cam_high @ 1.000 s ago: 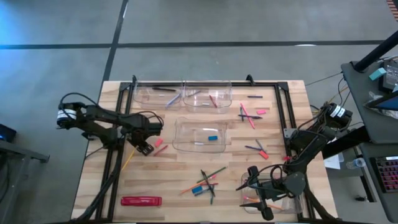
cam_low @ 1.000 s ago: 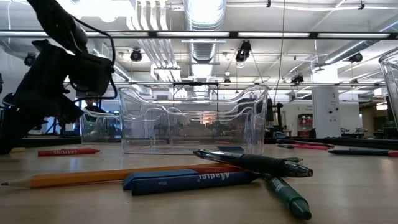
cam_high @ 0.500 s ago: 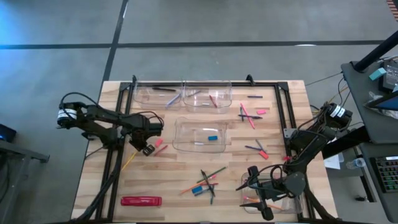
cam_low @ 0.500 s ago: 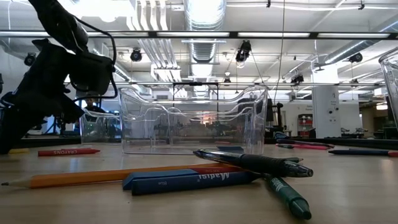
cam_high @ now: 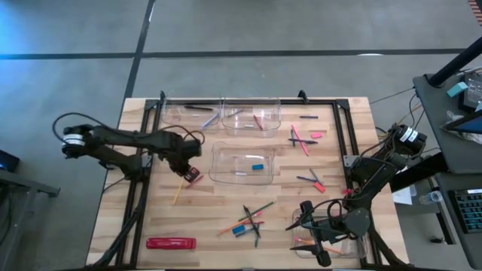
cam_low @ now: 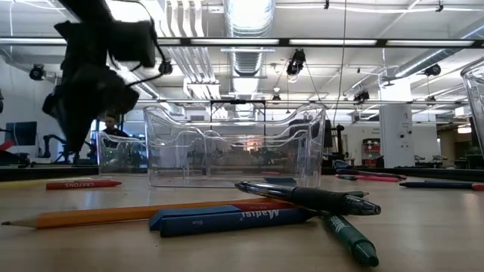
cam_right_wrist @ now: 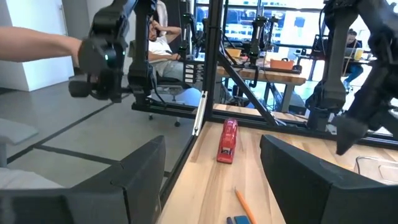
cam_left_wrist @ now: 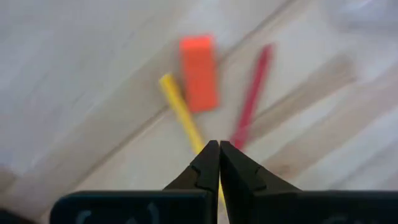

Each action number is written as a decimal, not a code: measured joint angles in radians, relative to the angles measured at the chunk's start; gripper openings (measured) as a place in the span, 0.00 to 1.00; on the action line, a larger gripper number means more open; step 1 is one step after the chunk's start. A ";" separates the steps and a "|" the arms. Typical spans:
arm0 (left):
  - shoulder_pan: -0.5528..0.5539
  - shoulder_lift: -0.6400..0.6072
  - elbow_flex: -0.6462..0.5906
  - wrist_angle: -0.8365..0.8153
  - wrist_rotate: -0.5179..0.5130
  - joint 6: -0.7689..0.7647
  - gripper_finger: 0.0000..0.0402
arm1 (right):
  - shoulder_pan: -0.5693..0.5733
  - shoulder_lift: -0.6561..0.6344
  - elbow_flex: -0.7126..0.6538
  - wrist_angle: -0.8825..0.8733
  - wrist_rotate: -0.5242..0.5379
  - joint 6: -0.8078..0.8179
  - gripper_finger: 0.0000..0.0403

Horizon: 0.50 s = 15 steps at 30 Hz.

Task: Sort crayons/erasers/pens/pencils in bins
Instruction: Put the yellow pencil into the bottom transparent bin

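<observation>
My left gripper (cam_high: 188, 172) hangs above the table's left half, just left of the middle bin (cam_high: 241, 164), and is shut above a yellow pencil (cam_high: 178, 194). In the left wrist view a red eraser (cam_left_wrist: 199, 81) and a red crayon (cam_left_wrist: 252, 93) lie on the wood under the gripper (cam_left_wrist: 219, 149). My right gripper (cam_high: 316, 226) waits open and level over the near right bin (cam_high: 301, 224), with nothing between its fingers (cam_right_wrist: 292, 174). Two more bins (cam_high: 184, 113) (cam_high: 252, 114) stand at the far edge. My left gripper holds nothing between its two fingers. The fingers come from above, pointing steeply down. The pencil lies on the table below the tips.
A blue eraser (cam_high: 257, 165) lies in the middle bin. Loose pens, pencils and crayons lie near the front centre (cam_high: 252, 218) and on the right (cam_high: 301, 139) (cam_high: 312, 181). A long red flat pack (cam_high: 171, 242) sits at the near left. A dark frame (cam_high: 343, 128) borders the table.
My left gripper has shut, then risen and gone toward the table's right, toward the middle bin, tipping more steeply downward. The yellow pencil has shifted right. The red eraser and crayon have stayed on the table.
</observation>
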 joint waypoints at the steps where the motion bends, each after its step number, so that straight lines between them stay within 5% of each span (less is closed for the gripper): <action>1: -0.002 -0.014 0.016 0.003 -0.003 0.000 0.01 | 0.000 0.000 0.000 0.000 0.000 0.000 0.62; 15: -0.051 -0.061 0.037 -0.027 -0.015 -0.082 0.01 | 0.000 0.000 0.000 -0.016 0.001 0.004 0.62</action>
